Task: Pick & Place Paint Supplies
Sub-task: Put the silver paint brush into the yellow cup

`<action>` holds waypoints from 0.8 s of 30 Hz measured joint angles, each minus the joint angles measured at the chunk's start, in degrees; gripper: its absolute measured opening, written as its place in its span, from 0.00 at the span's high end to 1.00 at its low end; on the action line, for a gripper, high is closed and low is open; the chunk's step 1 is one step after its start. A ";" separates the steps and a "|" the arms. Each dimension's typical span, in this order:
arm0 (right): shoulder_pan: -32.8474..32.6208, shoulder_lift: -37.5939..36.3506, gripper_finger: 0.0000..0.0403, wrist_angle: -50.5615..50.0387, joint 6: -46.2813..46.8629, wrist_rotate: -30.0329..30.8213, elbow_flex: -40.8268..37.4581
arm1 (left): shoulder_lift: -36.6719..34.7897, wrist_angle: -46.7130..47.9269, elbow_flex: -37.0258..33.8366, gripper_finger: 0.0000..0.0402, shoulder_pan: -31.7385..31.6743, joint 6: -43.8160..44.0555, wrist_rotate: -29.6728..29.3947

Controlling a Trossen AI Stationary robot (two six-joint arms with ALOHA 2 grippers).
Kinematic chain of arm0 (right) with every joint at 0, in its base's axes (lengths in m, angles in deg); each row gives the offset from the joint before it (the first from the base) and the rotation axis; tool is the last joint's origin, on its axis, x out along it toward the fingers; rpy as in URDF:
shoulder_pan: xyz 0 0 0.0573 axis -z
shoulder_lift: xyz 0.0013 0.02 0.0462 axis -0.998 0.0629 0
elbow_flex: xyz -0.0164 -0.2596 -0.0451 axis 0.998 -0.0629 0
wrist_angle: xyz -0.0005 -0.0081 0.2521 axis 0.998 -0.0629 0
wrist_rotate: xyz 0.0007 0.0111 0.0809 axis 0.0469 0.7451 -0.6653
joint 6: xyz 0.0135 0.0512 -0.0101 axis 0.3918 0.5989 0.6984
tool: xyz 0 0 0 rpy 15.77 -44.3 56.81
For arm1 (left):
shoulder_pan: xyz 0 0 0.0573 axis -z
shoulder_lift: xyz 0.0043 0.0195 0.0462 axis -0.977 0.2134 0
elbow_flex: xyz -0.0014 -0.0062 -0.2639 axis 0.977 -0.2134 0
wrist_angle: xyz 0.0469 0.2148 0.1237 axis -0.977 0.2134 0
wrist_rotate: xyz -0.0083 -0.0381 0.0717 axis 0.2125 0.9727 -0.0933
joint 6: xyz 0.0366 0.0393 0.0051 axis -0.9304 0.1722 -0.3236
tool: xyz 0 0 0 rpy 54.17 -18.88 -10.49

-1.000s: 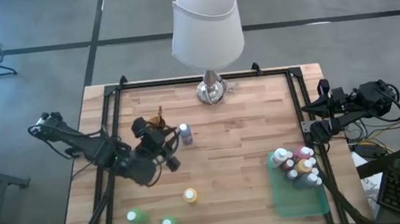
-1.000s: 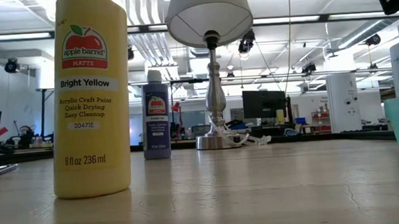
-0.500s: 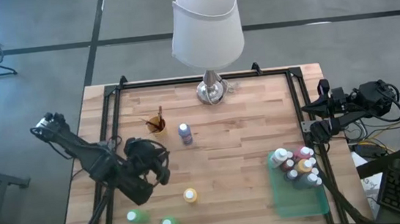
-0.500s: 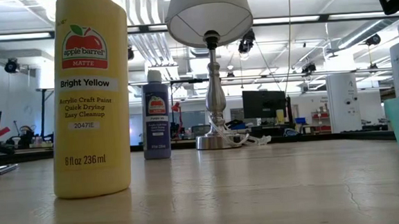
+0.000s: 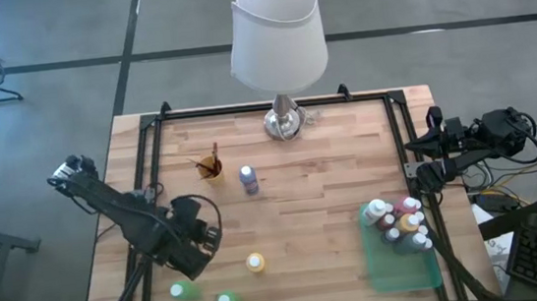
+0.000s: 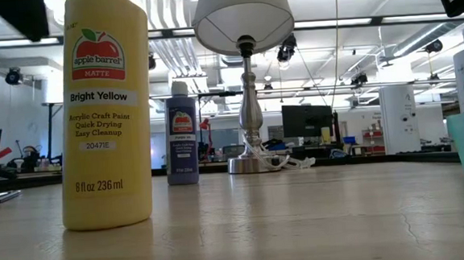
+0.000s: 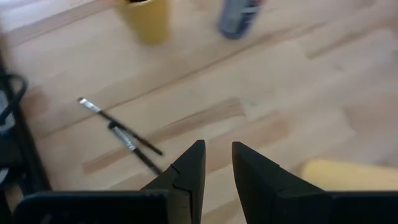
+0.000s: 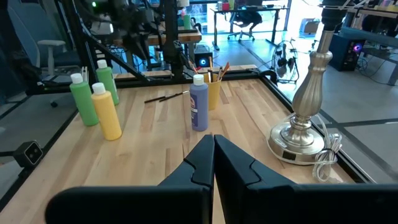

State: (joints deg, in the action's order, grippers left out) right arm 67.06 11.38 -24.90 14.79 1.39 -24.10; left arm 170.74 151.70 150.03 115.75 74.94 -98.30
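Note:
My left gripper [image 7: 217, 163] hangs over bare wood near the table's left side [image 5: 201, 241], pointing steeply down, open by a narrow gap with nothing between its fingers. Two thin dark paintbrushes [image 7: 119, 129] lie flat on the table just beyond it. Farther off stand a yellow cup [image 5: 211, 166] with brushes in it and a purple bottle [image 5: 249, 179]. A yellow bottle [image 5: 255, 262] and two green bottles [image 5: 183, 291] [image 5: 226, 300] stand near the front edge. My right gripper [image 8: 213, 148] is shut and waits above the table's right rail [image 5: 427, 170].
A green tray [image 5: 404, 274] at the near right holds several white-capped bottles. A lamp with a white shade [image 5: 285, 119] stands at the far middle. Dark rails run along the table's left and right sides. Bare wood lies between the purple bottle and the tray.
My left gripper has drawn away from the yellow cup, toward the table's near left and downward. Its wrist has rolled and tipped so the fingers now point steeply down. Nothing on the table has moved.

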 joint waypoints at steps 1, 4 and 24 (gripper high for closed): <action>-0.01 0.00 0.98 0.00 -0.02 -0.01 0.01 | 0.02 0.08 -1.05 0.79 0.13 1.98 -0.01; 0.00 0.01 0.98 0.00 0.00 -0.02 0.01 | 0.05 -0.69 -5.13 0.79 0.16 6.40 -0.03; 0.00 -0.01 0.98 0.00 0.00 0.00 0.02 | 0.07 -14.69 -32.94 0.72 -2.76 26.93 4.73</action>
State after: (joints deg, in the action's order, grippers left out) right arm 67.06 11.37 -24.90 14.79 1.39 -24.09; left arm 170.81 137.01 117.09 112.99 101.87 -93.57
